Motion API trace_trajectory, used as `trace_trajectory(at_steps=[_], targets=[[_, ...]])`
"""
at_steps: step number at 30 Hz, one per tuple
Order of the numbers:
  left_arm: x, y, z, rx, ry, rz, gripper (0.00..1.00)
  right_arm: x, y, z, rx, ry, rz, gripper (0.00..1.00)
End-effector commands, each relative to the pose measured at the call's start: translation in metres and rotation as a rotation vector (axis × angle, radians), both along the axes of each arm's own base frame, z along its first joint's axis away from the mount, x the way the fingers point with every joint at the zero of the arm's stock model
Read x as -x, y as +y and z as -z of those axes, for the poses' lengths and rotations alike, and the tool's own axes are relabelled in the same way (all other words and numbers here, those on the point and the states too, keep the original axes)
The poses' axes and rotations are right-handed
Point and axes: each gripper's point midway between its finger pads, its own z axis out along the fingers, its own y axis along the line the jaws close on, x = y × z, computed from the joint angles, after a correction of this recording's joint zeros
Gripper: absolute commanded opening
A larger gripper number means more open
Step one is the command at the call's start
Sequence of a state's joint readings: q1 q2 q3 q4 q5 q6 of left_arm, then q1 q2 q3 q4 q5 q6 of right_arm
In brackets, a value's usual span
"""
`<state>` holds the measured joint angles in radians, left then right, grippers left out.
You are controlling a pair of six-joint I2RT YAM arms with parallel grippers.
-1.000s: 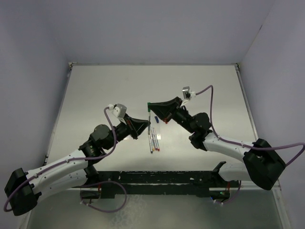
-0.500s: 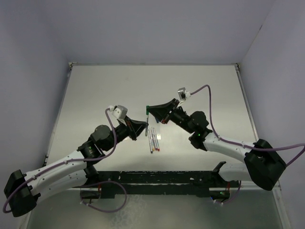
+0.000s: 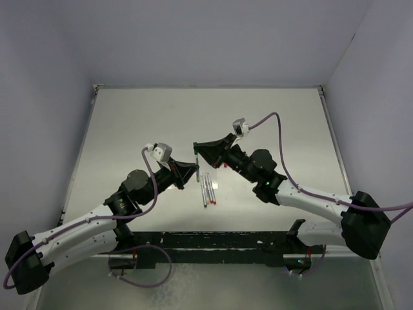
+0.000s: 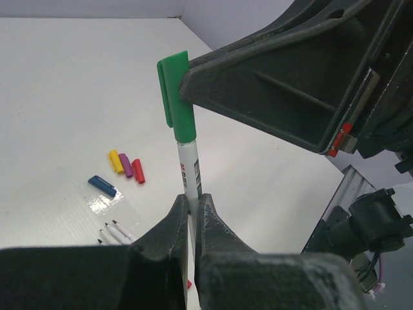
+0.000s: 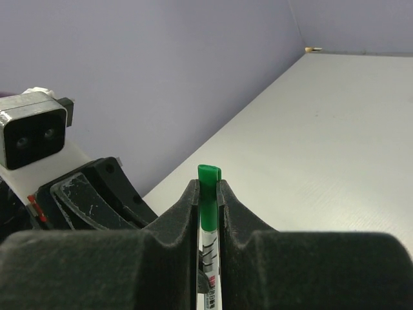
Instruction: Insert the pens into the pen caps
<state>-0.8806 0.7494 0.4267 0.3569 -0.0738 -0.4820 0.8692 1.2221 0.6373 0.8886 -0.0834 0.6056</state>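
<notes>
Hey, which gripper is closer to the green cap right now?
Right. The right gripper is shut on the green cap itself, pinching it between its fingers. The left gripper is shut on the pen further down its barrel, below the cap and not touching it.

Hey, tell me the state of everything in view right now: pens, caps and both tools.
green pen, upright, in the left tool.
green cap, on the pen's top end.
left tool, shut on green pen.
right tool, shut on green cap.
blue cap, loose on table, off any pen.
yellow cap, loose on table.
purple cap, loose on table.
red cap, loose on table.
other pens, lying uncapped on table.
</notes>
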Motion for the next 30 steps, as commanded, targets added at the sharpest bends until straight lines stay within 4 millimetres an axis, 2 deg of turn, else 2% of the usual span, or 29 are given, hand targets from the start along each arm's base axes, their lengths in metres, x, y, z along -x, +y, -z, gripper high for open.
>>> trace_trajectory(at_steps=[1,8,15,19,21,24,30], targets=[[0.001,0.022,-0.14,0.295,-0.32,-0.076,0.0,0.022,0.011,0.092,0.309,0.146,-0.053,0.0],[-0.001,0.042,-0.151,0.258,-0.354,-0.156,0.0,0.022,0.01,0.111,0.35,0.197,-0.021,0.0],[-0.002,0.045,-0.153,0.26,-0.357,-0.172,0.0,0.026,0.023,0.129,0.432,0.22,-0.024,0.0],[-0.004,0.044,-0.148,0.24,-0.351,-0.181,0.0,0.029,0.028,0.131,0.443,0.221,-0.028,0.0],[-0.005,0.044,-0.144,0.219,-0.337,-0.182,0.0,0.028,0.029,0.126,0.433,0.208,-0.027,0.0],[-0.01,0.039,-0.126,0.157,-0.281,-0.178,0.0,0.023,0.031,0.111,0.417,0.181,-0.01,0.0],[-0.014,0.033,-0.067,0.038,-0.114,-0.169,0.0,0.003,0.036,0.061,0.395,0.082,0.058,0.02]])
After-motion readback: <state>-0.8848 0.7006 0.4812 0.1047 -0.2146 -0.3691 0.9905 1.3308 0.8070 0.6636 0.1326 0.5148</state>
